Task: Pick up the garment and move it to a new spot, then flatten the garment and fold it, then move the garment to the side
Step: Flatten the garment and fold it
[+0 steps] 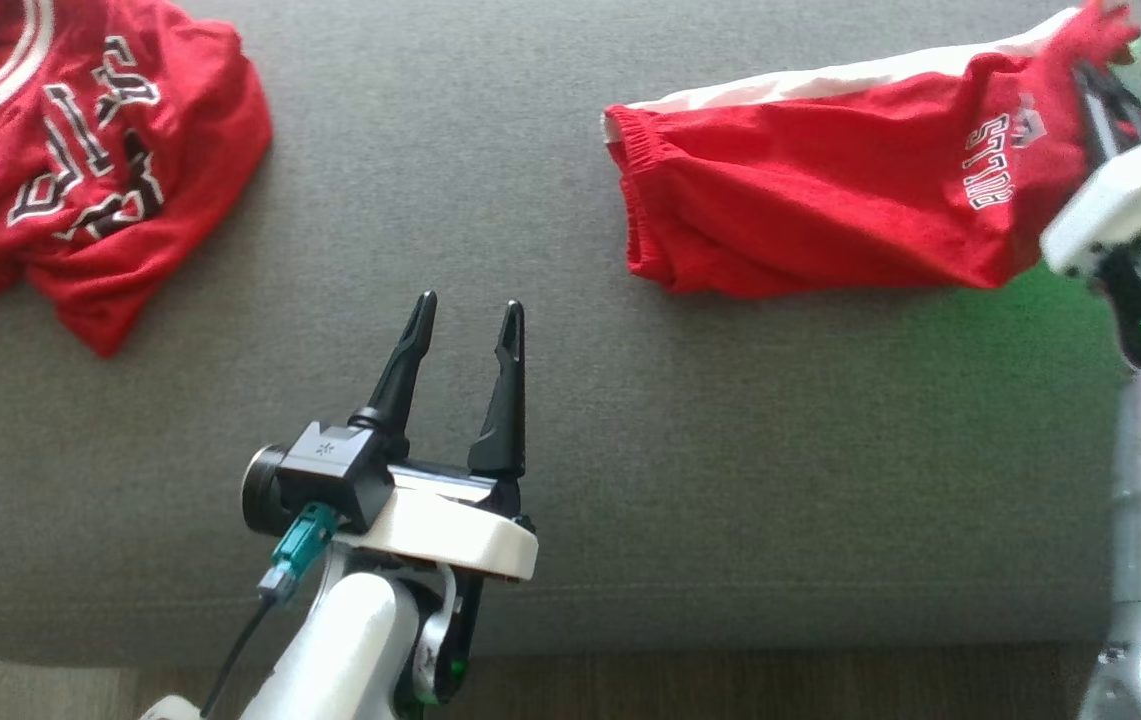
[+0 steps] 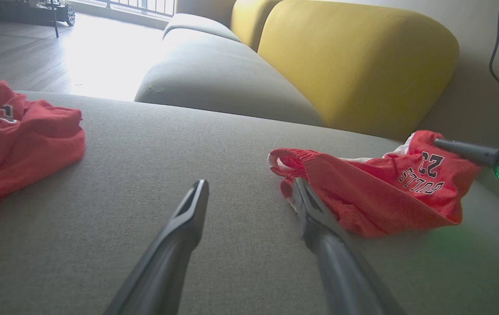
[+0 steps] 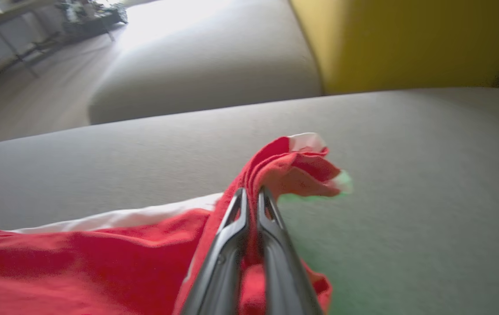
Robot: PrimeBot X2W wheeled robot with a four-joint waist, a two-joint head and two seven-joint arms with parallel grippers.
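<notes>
The garment (image 1: 830, 190) is a pair of red shorts with a white side stripe and dark lettering. It lies stretched across the right part of the grey sofa seat (image 1: 550, 200). My right gripper (image 1: 1085, 70) is shut on its far right corner, which is lifted and bunched; in the right wrist view the gripper (image 3: 251, 192) pinches the red cloth (image 3: 78, 258). My left gripper (image 1: 470, 305) hovers open over bare seat to the left of the shorts' waistband. In the left wrist view that gripper (image 2: 249, 183) stands open with the shorts (image 2: 376, 197) just beyond its right finger.
A crumpled red jersey (image 1: 80, 160) with black-and-white lettering lies at the seat's far left (image 2: 13, 140). Yellow back cushions (image 2: 354, 61) rise behind the seat. The seat's front edge and wooden floor (image 1: 730, 690) run along the bottom of the head view.
</notes>
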